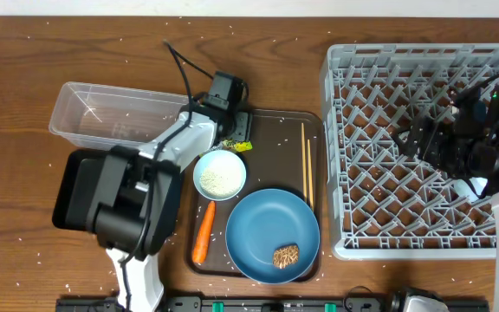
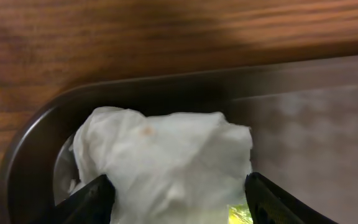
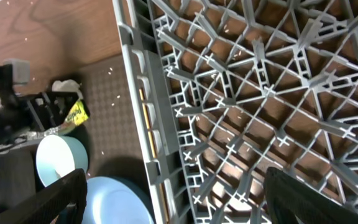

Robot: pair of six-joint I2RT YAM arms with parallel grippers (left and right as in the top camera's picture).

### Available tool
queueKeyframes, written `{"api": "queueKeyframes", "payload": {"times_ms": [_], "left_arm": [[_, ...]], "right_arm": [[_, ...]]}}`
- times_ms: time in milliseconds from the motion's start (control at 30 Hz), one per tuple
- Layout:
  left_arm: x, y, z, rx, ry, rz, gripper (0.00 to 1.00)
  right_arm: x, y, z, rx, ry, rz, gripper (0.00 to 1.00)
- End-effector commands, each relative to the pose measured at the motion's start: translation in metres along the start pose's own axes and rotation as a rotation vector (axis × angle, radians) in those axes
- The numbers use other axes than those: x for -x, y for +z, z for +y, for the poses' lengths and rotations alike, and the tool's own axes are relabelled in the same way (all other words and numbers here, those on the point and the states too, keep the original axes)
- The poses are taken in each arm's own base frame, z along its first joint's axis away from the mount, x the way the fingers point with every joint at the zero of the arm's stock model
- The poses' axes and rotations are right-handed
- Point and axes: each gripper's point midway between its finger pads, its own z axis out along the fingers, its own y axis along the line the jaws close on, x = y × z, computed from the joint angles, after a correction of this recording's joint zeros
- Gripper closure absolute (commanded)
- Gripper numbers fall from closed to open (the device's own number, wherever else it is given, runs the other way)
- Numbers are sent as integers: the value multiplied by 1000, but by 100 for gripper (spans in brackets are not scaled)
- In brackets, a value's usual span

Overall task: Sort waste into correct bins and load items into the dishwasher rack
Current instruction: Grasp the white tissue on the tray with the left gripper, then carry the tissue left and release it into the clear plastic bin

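The white tissue [image 2: 166, 155] lies at the back corner of the dark brown serving tray [image 1: 271, 121]. My left gripper [image 2: 176, 199] is open, with one finger on each side of the tissue. The yellow-green wrapper [image 1: 236, 146] lies just beside it. The white bowl [image 1: 219, 173] holds rice. The carrot [image 1: 203, 232], the blue plate [image 1: 267, 227] with the brown food chunk [image 1: 286, 256], and the chopsticks [image 1: 306, 160] are on the tray. My right gripper [image 3: 179, 205] is open and empty above the grey rack [image 1: 423, 147]. The cups and the foil ball are out of view.
The clear tub [image 1: 102, 113] stands at the back left. The black tray [image 1: 69, 186] sits in front of it, partly hidden under my left arm. White rice grains are scattered over the wooden table [image 1: 76, 52].
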Motion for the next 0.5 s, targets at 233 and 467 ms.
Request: {"api": "queueKeyframes", "payload": {"times_ms": [233, 467], "left_arm": [[5, 1, 3, 47, -5, -27, 94], [42, -88, -18, -9, 12, -180, 94]], "right_arm": [[2, 0, 5, 7, -31, -10, 16], [4, -1, 5, 7, -37, -18, 16]]}}
